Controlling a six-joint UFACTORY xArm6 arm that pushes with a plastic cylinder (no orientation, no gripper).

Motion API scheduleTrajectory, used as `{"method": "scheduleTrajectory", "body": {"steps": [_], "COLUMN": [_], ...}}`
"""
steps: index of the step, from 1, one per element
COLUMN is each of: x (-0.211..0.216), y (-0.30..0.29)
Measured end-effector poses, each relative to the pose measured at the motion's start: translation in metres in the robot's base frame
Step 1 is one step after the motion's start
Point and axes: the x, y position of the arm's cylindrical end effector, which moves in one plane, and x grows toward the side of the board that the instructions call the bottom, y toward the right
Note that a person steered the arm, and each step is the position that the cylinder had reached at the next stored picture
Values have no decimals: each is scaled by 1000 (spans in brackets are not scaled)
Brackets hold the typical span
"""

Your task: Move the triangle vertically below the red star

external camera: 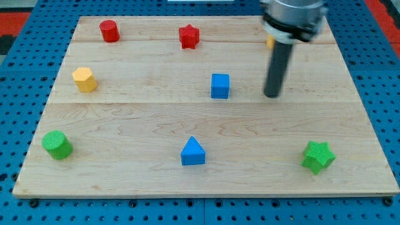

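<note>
My tip (272, 95) rests at 3 o'clock of the blue cube (220, 85); blue triangle (193, 152) lies at 6 o'clock of the red star (189, 36). No fingers: bare rod.

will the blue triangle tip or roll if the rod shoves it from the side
The blue triangle probably slides rather than rolls: it lies flat and low on the smooth wooden board. Its slanted sides may make it twist if pushed off-centre. My tip sits far off, toward the view's upper right.

Pale wood bench (125, 119) with visible grain and light sheen, matt blue perforated surface (19, 81) beneath, smooth dark matt rod (277, 69).
</note>
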Motion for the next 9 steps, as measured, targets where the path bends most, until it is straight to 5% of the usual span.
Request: {"method": "scheduleTrajectory", "body": {"steps": [1, 2, 4, 6, 8, 9], "x": [62, 86, 162, 63, 91, 34], "y": [-26, -120, -158, -172, -106, -137]}}
